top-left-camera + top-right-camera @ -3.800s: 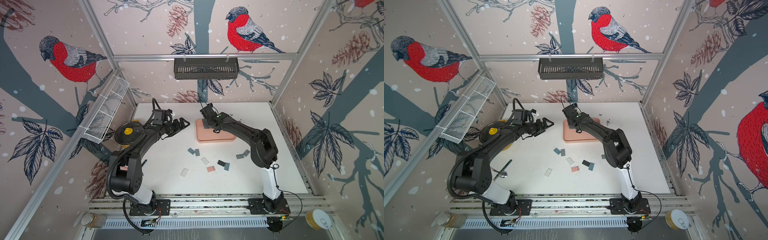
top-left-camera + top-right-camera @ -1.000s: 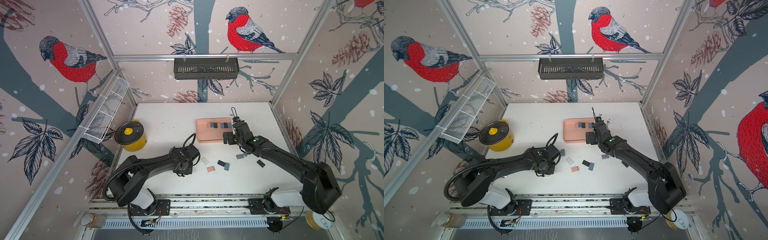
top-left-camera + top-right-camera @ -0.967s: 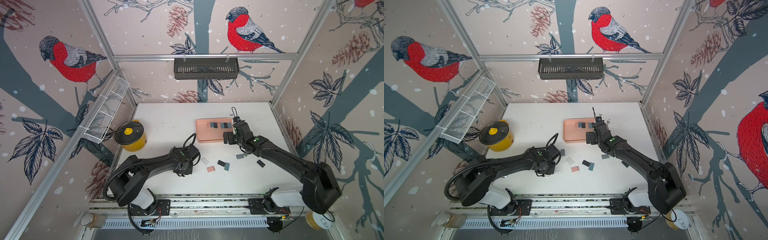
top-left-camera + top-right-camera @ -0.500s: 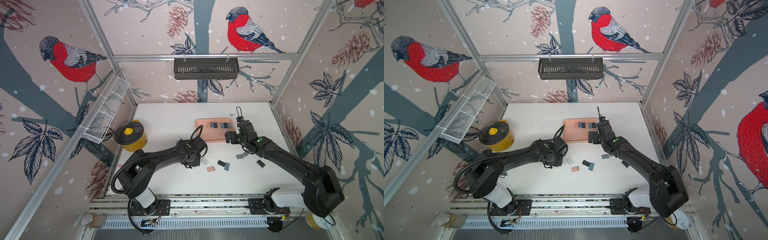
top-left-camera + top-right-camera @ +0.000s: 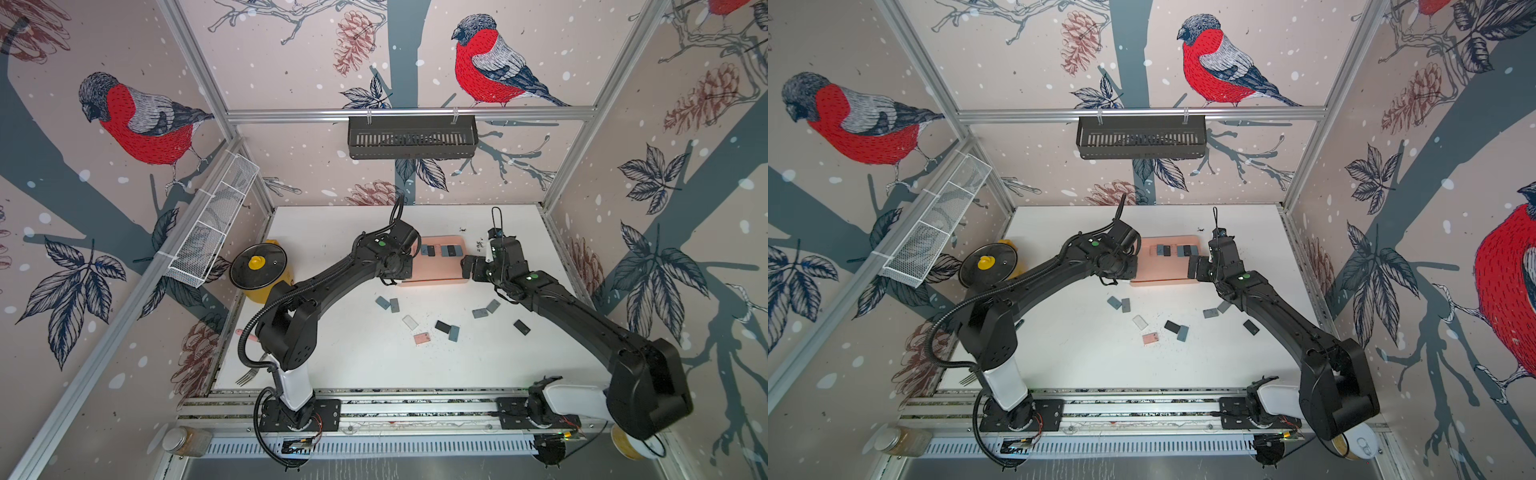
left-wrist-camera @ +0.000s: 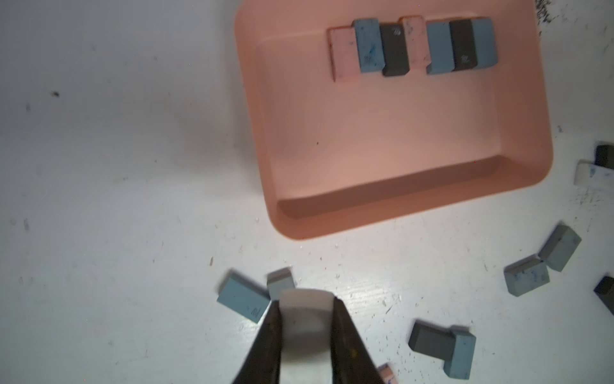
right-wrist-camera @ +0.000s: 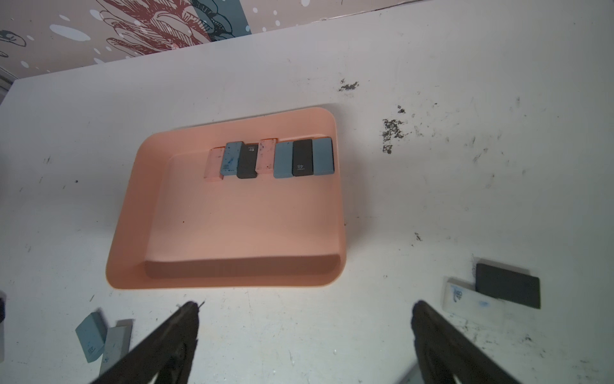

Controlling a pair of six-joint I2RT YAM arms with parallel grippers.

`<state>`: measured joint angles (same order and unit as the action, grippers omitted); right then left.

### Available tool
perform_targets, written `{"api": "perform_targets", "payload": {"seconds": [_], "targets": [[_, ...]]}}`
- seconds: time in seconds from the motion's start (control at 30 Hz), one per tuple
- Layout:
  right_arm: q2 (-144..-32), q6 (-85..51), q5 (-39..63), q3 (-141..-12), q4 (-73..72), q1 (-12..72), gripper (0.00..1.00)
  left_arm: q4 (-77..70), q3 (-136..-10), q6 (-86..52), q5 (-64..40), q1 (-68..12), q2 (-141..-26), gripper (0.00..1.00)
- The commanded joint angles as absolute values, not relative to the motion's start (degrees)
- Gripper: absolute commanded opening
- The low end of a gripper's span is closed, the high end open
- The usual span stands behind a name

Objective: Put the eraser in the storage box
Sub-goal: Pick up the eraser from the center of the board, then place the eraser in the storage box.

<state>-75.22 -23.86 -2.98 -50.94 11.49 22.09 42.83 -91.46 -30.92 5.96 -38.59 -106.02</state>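
— What had the left gripper [image 6: 305, 304] got hold of?

— A small, matte, round-cornered white eraser [image 6: 304, 329]. The two dark, tapered fingers [image 6: 270, 332] were pressed against its flat sides, so it was firmly grasped.

— Where was it relative to the target?

— Short of it. The shallow salmon-pink plastic storage box [image 6: 365, 133], rectangular with rounded corners and a low smooth rim, lay just ahead. The eraser showed against the scuffed white tabletop [image 6: 116, 199], outside that rim. In both top views the left wrist overlapped the left end of the box [image 5: 436, 270] [image 5: 1163, 270].

— Anything inside?

— A row of seven block erasers [image 7: 270, 159] in pink, blue and black, side by side along the far wall.

— And the other hand?

— The right gripper [image 7: 305, 316] was spread wide and held nothing. It hung over the table just before the box's near wall.

— What lay around?

— There were loose erasers on the table, nearer the robot than the box. A blue-grey pair [image 5: 387, 304] lay side by side, near the held one in the left wrist view. Further on lay a pink block [image 5: 422, 338], a black-and-blue pair [image 5: 446, 330], a grey pair [image 5: 486, 309] and a lone black block [image 5: 521, 327], among dark rubber crumbs. A yellow pot with a black lid [image 5: 257, 266] stood at the table's left edge. A black slotted metal basket [image 5: 411, 137] hung on the back rail and a white wire-mesh basket [image 5: 212, 232] on the left wall.
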Motion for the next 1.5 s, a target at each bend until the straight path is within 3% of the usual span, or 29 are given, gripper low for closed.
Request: {"api": "perform_targets", "payload": {"seconds": [0.0, 0.7, 1.47], "targets": [[-75.9, -24.5, -2.1, -52.4, 10.4, 21.9, 0.99, 46.3, -98.0, -28.2, 5.4, -37.6, -110.5, 0.20], [-79.9, -23.5, -1.8, -57.3, 11.7, 23.0, 0.99, 47.7, -128.6, -28.1, 3.6, -32.2, -139.6, 0.20], [-82.9, -22.9, -2.3, -57.9, 11.0, 23.4, 0.99, 39.9, -129.4, -27.7, 0.6, -30.3, -144.7, 0.21]]}}
